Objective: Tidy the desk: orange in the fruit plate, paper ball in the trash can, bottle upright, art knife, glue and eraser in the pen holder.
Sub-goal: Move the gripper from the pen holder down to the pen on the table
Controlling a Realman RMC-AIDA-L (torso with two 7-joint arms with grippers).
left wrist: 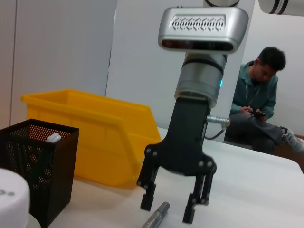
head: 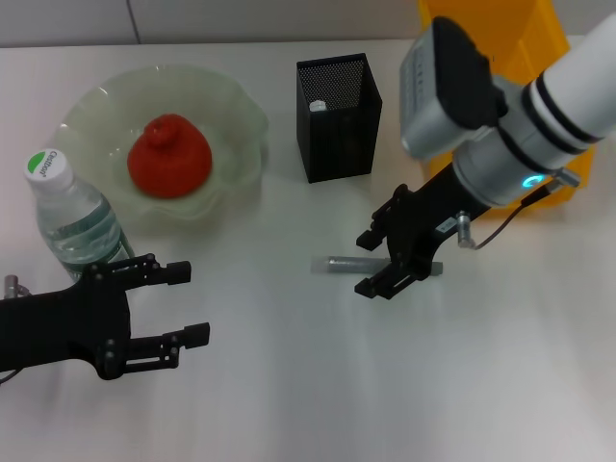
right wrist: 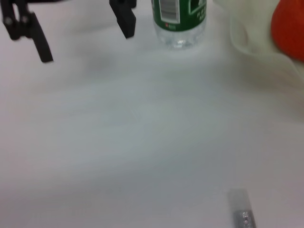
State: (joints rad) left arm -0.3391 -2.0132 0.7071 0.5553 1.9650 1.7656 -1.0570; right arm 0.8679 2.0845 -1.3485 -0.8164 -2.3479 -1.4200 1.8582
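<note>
The silver art knife [head: 334, 262] lies flat on the table in front of the black mesh pen holder [head: 338, 117]. My right gripper [head: 373, 262] is open and straddles the knife's right part, fingers on either side. The left wrist view shows it [left wrist: 167, 210] just above the knife [left wrist: 157, 217]. The orange [head: 169, 156] sits in the green glass fruit plate [head: 238, 117]. The bottle [head: 73, 219] stands upright at the left. My left gripper [head: 190, 303] is open and empty beside the bottle. A white item [head: 318, 104] shows inside the pen holder. The paper ball is out of view.
A yellow bin [head: 491, 24] stands at the back right behind my right arm. The right wrist view shows the bottle [right wrist: 179, 21], the plate [right wrist: 247, 35], the orange [right wrist: 290, 28] and the knife tip [right wrist: 241, 209]. A seated person [left wrist: 256, 111] is beyond the table.
</note>
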